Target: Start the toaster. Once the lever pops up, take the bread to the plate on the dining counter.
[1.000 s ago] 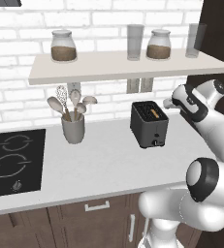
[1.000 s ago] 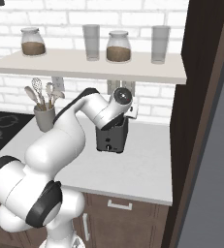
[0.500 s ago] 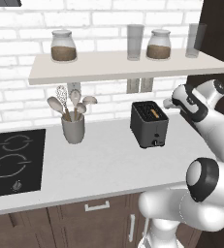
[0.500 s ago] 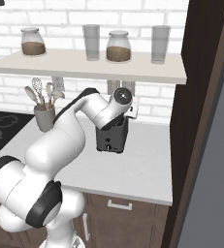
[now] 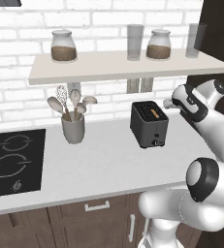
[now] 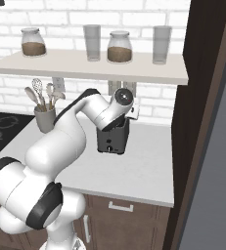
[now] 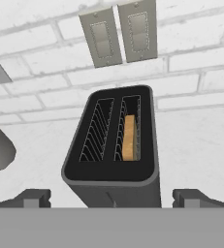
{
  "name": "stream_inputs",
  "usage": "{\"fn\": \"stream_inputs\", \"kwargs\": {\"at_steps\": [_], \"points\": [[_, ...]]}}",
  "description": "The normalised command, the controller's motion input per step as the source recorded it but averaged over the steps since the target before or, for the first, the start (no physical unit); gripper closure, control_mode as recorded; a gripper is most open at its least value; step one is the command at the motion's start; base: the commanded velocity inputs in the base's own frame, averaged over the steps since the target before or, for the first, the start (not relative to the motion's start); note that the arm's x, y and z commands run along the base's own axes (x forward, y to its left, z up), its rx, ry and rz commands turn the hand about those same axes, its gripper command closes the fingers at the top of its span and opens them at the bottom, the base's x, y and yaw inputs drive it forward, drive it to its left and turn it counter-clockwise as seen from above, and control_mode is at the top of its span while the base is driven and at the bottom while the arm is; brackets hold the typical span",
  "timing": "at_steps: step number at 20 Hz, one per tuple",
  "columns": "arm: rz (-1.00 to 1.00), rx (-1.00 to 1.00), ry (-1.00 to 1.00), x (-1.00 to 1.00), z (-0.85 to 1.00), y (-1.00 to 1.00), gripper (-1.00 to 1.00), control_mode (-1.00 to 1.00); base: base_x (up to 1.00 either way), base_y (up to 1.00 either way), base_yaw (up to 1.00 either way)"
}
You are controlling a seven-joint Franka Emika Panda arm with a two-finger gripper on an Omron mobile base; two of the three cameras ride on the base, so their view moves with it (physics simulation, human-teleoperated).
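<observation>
**Open gripper poised above the loaded toaster**

Hand view: the toaster [image 7: 112,145] lies directly below and ahead of the gripper [image 7: 111,197], centred between its two dark finger tips [image 7: 32,197], which stand at the far left and far right of the lower edge. The jaws are spread to their full width and hold nothing; neither tip touches the toaster. The toaster's near front face falls between the tips, and its top with both slots lies just beyond them.

The toaster is a small, boxy, dark grey-black body with rounded corners and two parallel slots lined with wire guides. The bread [image 7: 129,137], a thin golden-brown slice, stands on edge in the right-hand slot as seen from the hand; it is narrower than the slot and sits toward its near end. The other slot is bare.

Left base view: the toaster [image 5: 149,123] stands on the white worktop [image 5: 99,164] close to the brick wall, beneath the shelf [image 5: 128,65], with a pale control low on its front face. The bread [image 5: 154,113] shows as an orange sliver in the slot. A grey utensil cup [image 5: 73,128] stands well to its left, and a black hob [image 5: 14,160] further left.

Right base view: the arm's wrist covers the upper part of the toaster [image 6: 113,138].
</observation>
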Motion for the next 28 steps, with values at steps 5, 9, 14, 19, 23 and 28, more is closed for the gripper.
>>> {"fn": "stream_inputs", "kwargs": {"at_steps": [5, 9, 14, 19, 23, 28], "points": [[0.00, 0.00, 0.00, 0.00, 0.00, 0.00, -1.00, -1.00, 0.00, 0.00, 0.00], [0.00, 0.00, 0.00, 0.00, 0.00, 0.00, -1.00, -1.00, 0.00, 0.00, 0.00], [0.00, 0.00, 0.00, 0.00, 0.00, 0.00, -1.00, -1.00, 0.00, 0.00, 0.00], [0.00, 0.00, 0.00, 0.00, 0.00, 0.00, -1.00, -1.00, 0.00, 0.00, 0.00], [0.00, 0.00, 0.00, 0.00, 0.00, 0.00, -1.00, -1.00, 0.00, 0.00, 0.00], [0.00, 0.00, 0.00, 0.00, 0.00, 0.00, -1.00, -1.00, 0.00, 0.00, 0.00]]}}
